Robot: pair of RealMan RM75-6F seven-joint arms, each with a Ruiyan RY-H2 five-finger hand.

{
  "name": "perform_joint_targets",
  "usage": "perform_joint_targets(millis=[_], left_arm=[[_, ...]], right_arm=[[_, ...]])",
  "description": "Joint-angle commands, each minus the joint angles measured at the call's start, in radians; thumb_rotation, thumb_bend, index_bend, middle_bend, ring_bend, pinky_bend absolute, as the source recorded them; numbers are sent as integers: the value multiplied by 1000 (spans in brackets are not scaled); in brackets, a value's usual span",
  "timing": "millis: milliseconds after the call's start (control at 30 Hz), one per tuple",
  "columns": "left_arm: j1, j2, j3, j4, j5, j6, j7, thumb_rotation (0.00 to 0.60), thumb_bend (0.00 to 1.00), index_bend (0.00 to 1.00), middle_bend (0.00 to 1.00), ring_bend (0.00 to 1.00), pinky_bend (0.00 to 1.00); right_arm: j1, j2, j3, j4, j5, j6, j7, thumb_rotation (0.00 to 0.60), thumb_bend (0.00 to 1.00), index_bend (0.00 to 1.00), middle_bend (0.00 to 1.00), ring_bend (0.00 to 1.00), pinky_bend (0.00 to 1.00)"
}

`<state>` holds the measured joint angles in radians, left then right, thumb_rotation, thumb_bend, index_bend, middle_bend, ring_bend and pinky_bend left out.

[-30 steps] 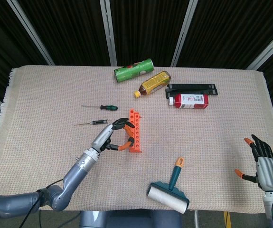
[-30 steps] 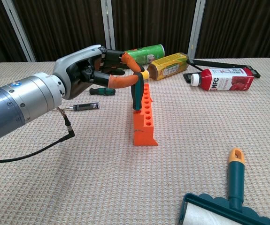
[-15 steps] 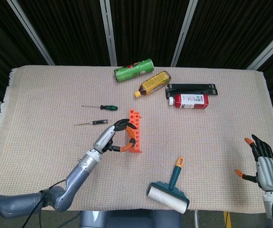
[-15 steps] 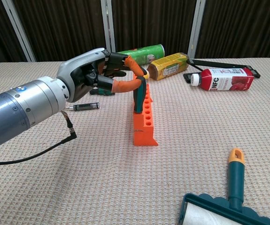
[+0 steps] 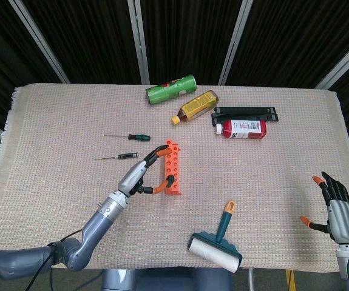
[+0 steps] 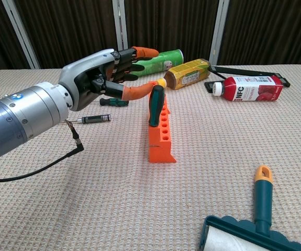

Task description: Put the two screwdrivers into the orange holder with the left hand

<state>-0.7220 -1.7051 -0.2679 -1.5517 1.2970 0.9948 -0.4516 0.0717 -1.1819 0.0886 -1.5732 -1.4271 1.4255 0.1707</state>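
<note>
A green-handled screwdriver [image 6: 156, 104] stands upright in the orange holder [image 6: 159, 132], and the left hand [image 6: 100, 78] hovers beside it, fingers spread (holding nothing). Two more screwdrivers [image 5: 127, 137] [image 5: 118, 157] lie on the surface [image 5: 53, 127] just left of the holder; the right hand [image 5: 338, 213] rests open, well apart.

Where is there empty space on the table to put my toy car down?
The widest bare cloth lies between the orange holder and the right hand, below the red bottle. The far left, beyond the two loose screwdrivers, is bare too. The back middle is crowded with the green can and bottle.
</note>
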Motion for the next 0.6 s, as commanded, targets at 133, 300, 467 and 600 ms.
perform_joint_targets(millis=[133, 300, 467, 600], left_arm=[[22, 39, 0, -30, 38, 61, 40, 598, 384, 168, 5, 0, 0], [62, 120, 7, -60, 43, 122, 152, 598, 515, 345, 39, 0, 0], [105, 223, 40, -66, -12, 135, 338, 597, 569, 398, 60, 0, 0], [123, 278, 62, -49, -111, 111, 494, 600, 578, 410, 66, 0, 0]], right_arm=[[0, 1, -1, -1, -1, 0, 0, 600, 0, 104, 0, 0, 0], [0, 1, -1, 0, 0, -2, 2, 600, 0, 103, 0, 0, 0], [1, 1, -2, 3, -2, -4, 6, 600, 0, 104, 0, 0, 0], [4, 0, -3, 4, -4, -9, 3, 600, 0, 104, 0, 0, 0]])
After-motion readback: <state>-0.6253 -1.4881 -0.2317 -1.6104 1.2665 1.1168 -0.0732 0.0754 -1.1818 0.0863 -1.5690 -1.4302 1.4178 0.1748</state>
